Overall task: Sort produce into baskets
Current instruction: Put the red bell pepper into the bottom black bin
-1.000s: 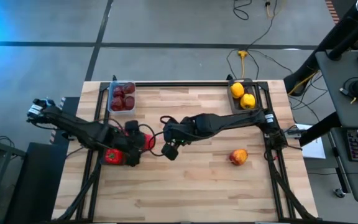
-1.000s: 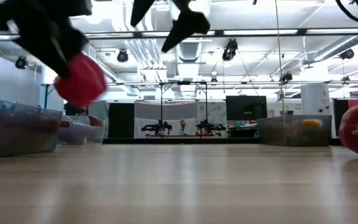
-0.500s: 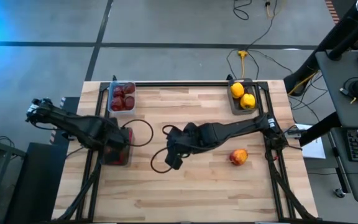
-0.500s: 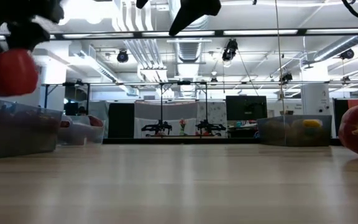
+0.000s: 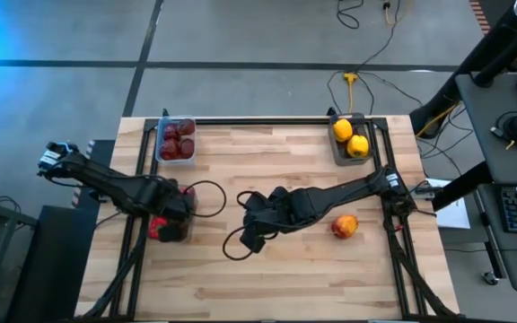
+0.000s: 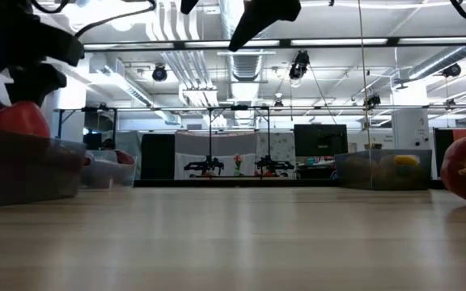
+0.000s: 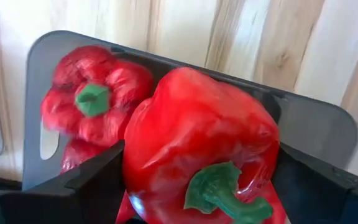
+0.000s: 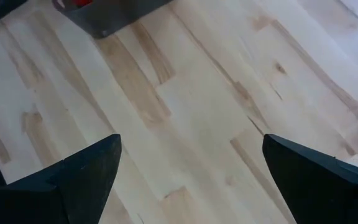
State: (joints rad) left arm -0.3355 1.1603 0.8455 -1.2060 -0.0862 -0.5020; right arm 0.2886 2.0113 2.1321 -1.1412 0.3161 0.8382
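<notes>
My left gripper (image 5: 170, 215) stands over the grey basket (image 7: 61, 43) at the table's left edge, pointing down, shut on a red pepper (image 7: 204, 155). Another red pepper (image 7: 95, 102) lies in that basket. In the low view the held pepper (image 6: 21, 120) shows just above the basket's wall (image 6: 31, 166). My right gripper (image 5: 251, 237) hangs open above the middle of the table with nothing between its fingers (image 8: 86, 171). An orange-red fruit (image 5: 345, 226) lies on the table to its right. My left gripper pinches the red pepper by two opposite sides (image 7: 135, 168) between its two fingers (image 7: 92, 186). The fingers come from above and point down. The pepper's green stem (image 7: 219, 193) faces up toward the wrist. The pepper sits low over the basket; whether it touches the peppers beneath, I cannot tell.
A basket of dark maroon produce (image 5: 177, 141) stands at the far left corner. A basket with yellow produce (image 5: 350, 139) stands at the far right. A black frame (image 5: 267, 121) runs along the table's far edge and sides. Bare wood (image 5: 267, 278) lies toward the near edge.
My left gripper has carried the red pepper toward the table's left edge, tipped to point straight down and sunk over the basket of peppers. My right gripper, still open, has drifted toward the table's near edge.
</notes>
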